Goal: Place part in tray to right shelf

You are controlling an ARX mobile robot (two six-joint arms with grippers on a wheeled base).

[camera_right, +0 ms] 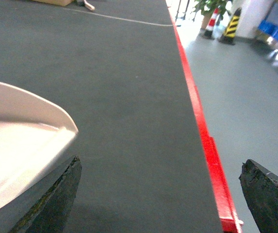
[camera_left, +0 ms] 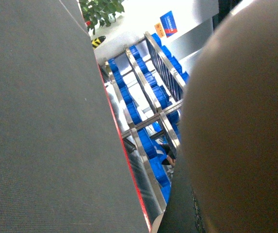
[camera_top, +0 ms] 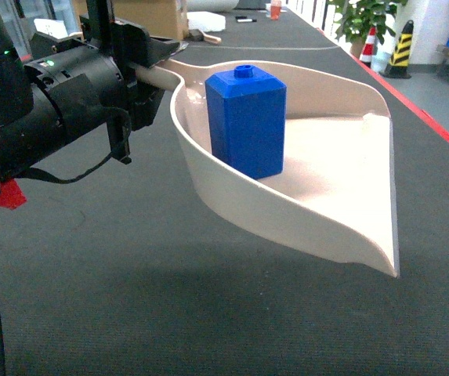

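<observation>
Your blue part (camera_top: 246,121) already stands upright in the cream dustpan-shaped tray (camera_top: 330,227), which your left gripper (camera_top: 152,69) holds by the handle, lifted clear of the dark mat (camera_top: 130,298). Your right gripper (camera_right: 160,191) hangs wide open and empty just beside the tray's lip. Carrying it to the steel rack (camera_left: 148,97) remains, I judge

The small bright blue plastic block (camera_top: 246,121) stands inside the large cream-beige dustpan-shaped tray (camera_top: 349,235), toward its back. The tray's handle runs left into the black left gripper (camera_top: 142,74).
</observation>
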